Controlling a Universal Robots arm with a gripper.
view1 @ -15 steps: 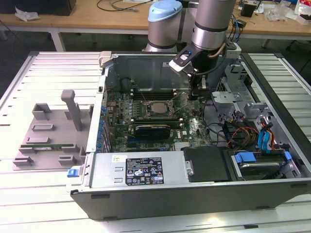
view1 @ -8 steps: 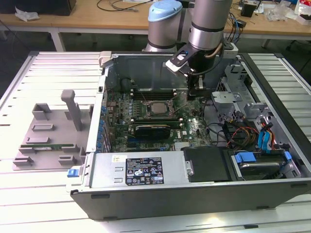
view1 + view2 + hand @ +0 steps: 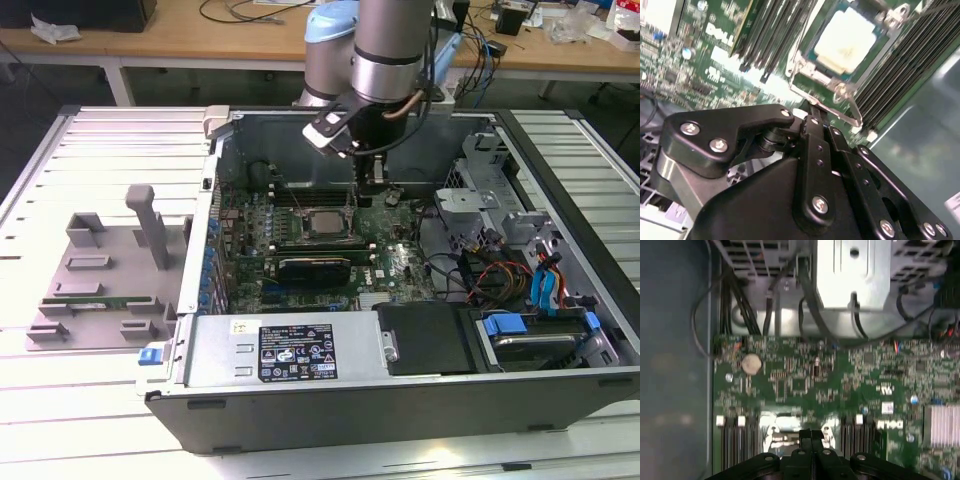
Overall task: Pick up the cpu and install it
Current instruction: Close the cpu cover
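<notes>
Fingers pressed together and holding nothing, the gripper hangs low over the motherboard, while the cpu lies flat in its socket, silver top up, just toward the exterior view's left of it and untouched.

I see the cpu lying flat in the socket on the green motherboard, its square silver top facing up. In the second wrist view the cpu looks pale and shiny, with a thin dark edge around it. It sits level, and black memory slots run along two opposite sides.
</notes>
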